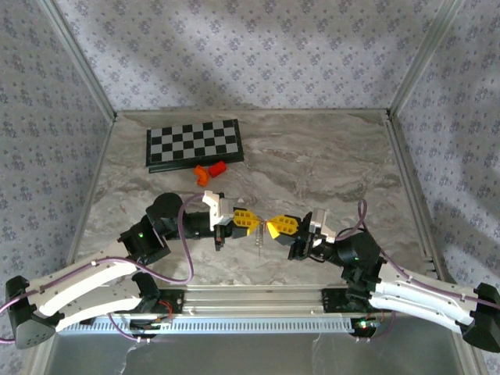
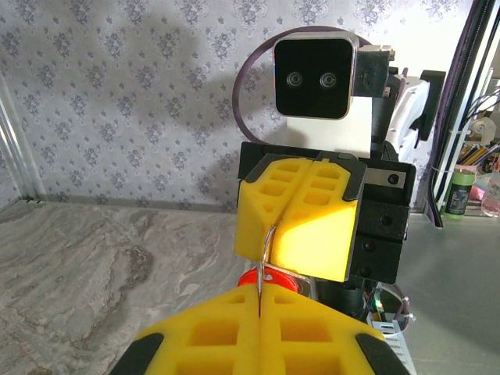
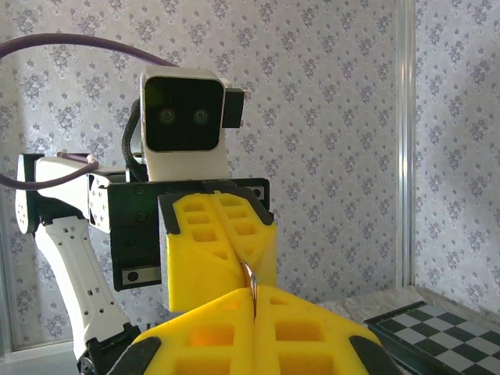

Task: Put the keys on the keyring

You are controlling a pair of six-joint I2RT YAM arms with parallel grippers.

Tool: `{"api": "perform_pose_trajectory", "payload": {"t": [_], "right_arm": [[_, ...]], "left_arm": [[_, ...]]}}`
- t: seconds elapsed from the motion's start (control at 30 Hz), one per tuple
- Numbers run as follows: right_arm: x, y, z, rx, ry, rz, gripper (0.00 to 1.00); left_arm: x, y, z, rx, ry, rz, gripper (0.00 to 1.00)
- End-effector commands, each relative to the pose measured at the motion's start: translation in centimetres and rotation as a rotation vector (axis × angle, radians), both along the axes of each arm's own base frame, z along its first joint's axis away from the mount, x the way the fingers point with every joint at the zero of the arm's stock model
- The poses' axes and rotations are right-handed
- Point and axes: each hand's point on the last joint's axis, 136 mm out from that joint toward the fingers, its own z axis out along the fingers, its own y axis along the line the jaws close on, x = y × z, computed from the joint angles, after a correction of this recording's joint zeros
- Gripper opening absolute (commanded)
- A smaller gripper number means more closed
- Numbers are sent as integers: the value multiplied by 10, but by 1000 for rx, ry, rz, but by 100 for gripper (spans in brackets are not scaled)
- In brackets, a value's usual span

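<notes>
The left gripper [image 1: 248,220] has its yellow fingers pressed together, and a thin silver wire [image 2: 269,242] comes out of the seam between them. The right gripper [image 1: 273,227] is clamped the same way and faces it tip to tip, almost touching. The wire runs from one seam across the small gap into the other, so its long axis follows the line joining the two grippers, roughly parallel to the near edge of the table [image 1: 328,172]. The red tag of the keyring [image 2: 269,277] shows at that gap, between the right fingers and the left ones. A fine silver sliver [image 1: 258,234] dangles beneath the meeting point. It may be a key, though I cannot tell whether either seam holds a key rather than the ring. All of this sits in the air over the near middle of the table, well clear of the chessboard [image 1: 194,144] and the orange blocks [image 1: 209,169] toward the far left. Neither arm is nearer than the other, since both already have the metal. My guess is that the next move depends on keeping the two seams on one line, because a small sideways slip would probably twist the wire instead of feeding it through.
</notes>
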Motion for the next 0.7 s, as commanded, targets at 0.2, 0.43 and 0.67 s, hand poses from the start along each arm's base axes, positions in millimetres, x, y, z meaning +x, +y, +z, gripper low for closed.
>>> {"api": "perform_pose_trajectory", "payload": {"t": [0.2,0.43,0.67], "right_arm": [[-1,-7,6,32,-23,-23,0],[-2,-7,5,32,-26,-27,0],[-2,-6,4,28,-28,-26,0]], "left_arm": [[-7,3,21,-71,-40,-21,0],[-7,4,19,-66,-37,-22,0],[-7,3,20,-68,-38,-23,0]]}}
